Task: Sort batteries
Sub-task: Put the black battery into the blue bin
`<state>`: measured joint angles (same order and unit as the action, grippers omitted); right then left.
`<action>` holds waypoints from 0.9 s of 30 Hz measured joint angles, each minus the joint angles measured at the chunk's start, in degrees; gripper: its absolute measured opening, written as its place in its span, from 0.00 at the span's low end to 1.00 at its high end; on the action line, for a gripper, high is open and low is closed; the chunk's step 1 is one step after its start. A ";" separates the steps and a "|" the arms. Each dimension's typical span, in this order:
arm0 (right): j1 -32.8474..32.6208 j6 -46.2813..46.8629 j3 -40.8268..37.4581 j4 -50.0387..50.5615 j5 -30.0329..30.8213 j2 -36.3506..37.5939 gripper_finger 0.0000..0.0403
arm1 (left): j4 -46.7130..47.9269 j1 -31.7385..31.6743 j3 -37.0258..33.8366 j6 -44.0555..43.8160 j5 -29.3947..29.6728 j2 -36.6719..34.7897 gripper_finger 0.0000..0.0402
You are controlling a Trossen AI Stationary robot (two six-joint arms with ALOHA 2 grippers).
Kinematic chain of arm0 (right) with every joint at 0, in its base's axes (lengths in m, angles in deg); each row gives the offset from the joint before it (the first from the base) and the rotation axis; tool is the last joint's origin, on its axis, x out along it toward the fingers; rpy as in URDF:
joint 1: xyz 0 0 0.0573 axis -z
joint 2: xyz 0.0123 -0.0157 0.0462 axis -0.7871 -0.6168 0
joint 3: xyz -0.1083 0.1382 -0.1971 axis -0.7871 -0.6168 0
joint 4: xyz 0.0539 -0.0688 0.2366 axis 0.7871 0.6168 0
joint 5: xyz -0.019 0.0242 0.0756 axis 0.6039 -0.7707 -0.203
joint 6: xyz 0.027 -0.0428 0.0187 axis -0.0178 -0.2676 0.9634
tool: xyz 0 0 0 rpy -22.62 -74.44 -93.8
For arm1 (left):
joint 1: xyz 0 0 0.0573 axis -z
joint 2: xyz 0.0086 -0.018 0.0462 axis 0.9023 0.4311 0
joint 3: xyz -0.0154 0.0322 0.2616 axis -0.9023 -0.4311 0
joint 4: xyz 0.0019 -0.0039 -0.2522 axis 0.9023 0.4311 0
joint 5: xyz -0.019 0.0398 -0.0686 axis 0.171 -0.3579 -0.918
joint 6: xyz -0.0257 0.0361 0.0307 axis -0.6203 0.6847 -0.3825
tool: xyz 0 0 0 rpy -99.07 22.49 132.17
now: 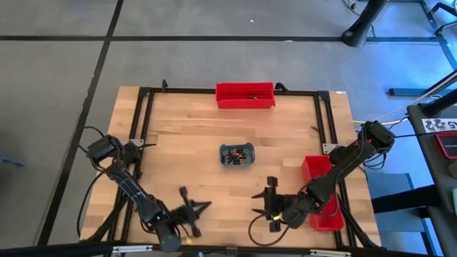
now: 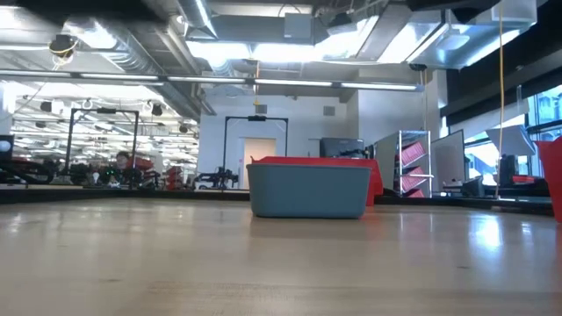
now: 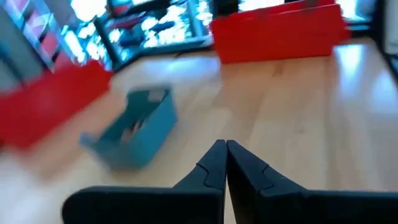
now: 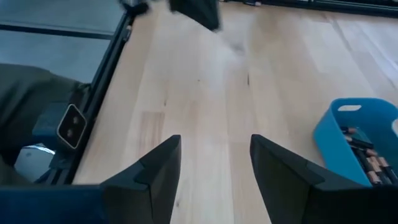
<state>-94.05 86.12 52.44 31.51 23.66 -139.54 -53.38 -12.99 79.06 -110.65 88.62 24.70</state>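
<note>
Batteries (image 1: 236, 155) in tray (image 1: 223, 150) mid-table, one bin (image 1: 245, 95) at far edge, another bin (image 1: 312, 168) at right edge

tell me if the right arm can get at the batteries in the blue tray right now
Probably yes. The right end effector is open and empty, near the front edge, with only bare wood between it and the blue tray, whose batteries lie exposed from above.

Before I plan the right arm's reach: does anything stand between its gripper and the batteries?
Nothing visible does. Bare table lies between the open right gripper and the blue tray holding the batteries; only the tray's wall surrounds them.
</note>
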 joint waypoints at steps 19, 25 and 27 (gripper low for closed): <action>1.30 -10.08 0.00 0.00 0.60 -0.02 0.48 | 44.04 6.55 28.83 -25.66 -58.37 1.27 0.00; 3.26 -14.16 -0.02 0.09 -0.29 -0.04 0.48 | 36.53 10.67 28.83 -40.47 -66.96 3.80 0.00; 4.03 -13.95 -0.02 0.07 -0.52 -0.07 0.48 | 34.68 11.19 28.84 -43.11 -67.64 4.99 0.00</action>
<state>-90.01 72.17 52.42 31.58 23.14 -139.61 -18.70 -1.80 107.90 -153.76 20.98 29.69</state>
